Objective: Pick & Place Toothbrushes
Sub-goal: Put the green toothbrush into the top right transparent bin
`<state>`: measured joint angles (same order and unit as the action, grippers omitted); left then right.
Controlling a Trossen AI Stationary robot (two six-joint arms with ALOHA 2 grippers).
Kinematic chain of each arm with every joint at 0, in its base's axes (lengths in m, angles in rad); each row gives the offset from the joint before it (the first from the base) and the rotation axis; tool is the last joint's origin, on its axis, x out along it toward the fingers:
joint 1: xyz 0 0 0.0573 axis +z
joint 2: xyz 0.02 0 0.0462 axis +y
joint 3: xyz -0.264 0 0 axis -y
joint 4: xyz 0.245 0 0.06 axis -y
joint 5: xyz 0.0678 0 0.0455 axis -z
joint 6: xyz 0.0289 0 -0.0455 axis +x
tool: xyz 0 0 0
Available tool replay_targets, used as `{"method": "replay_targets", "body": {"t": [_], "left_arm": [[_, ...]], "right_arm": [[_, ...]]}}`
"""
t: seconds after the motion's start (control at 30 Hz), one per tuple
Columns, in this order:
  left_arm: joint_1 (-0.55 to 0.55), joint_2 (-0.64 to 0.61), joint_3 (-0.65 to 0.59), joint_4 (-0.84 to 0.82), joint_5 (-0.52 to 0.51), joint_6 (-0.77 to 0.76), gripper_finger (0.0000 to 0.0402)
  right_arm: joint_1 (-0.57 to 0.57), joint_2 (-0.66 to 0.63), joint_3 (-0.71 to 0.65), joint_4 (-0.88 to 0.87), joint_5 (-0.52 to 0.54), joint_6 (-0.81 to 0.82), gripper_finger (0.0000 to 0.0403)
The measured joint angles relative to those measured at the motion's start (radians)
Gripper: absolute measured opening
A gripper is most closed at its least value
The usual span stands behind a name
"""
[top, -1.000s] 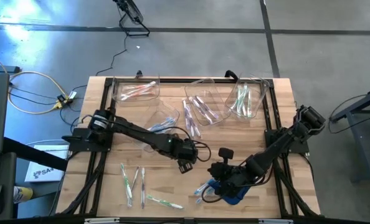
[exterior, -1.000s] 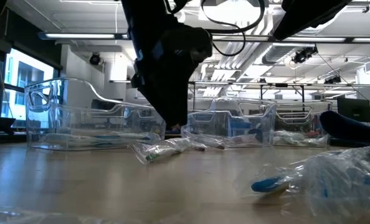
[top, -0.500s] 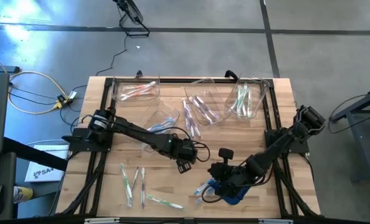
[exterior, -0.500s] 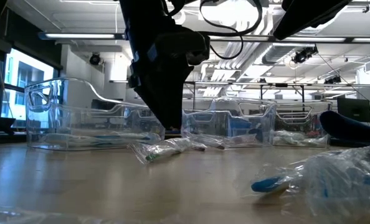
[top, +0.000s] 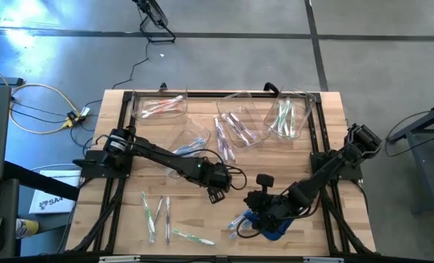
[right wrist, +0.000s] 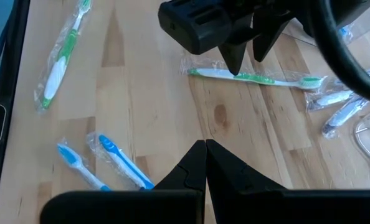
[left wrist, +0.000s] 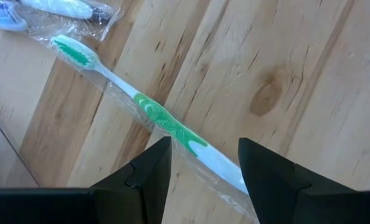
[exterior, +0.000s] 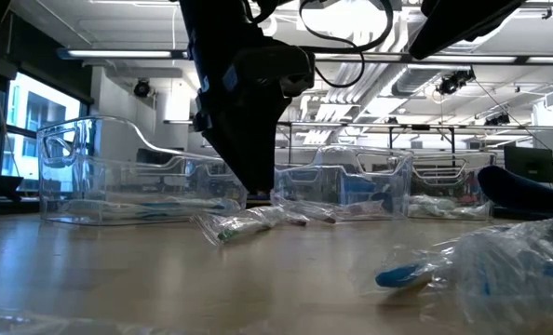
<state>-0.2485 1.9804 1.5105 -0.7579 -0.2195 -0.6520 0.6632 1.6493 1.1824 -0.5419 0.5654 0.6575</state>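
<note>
A green-and-white toothbrush in a clear wrapper lies flat on the wooden table. My left gripper points steeply down over it, open, with one finger on each side of the handle; the right wrist view shows this gripper over the same brush. In the high view it stands mid-table. My right gripper is shut on nothing and hovers to the right of it, above two blue toothbrushes.
Several clear bins with brushes stand along the far side. Loose wrapped toothbrushes lie near left and by the middle bin. A blue cloth lies under my right arm.
</note>
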Motion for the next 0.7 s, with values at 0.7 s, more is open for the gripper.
{"method": "replay_targets", "body": {"t": [0.7], "left_arm": [[0.0,0.0,-0.001,-0.001,-0.015,-0.011,0.018]], "right_arm": [[0.0,0.0,0.0,-0.003,-0.024,-0.025,0.0002]]}}
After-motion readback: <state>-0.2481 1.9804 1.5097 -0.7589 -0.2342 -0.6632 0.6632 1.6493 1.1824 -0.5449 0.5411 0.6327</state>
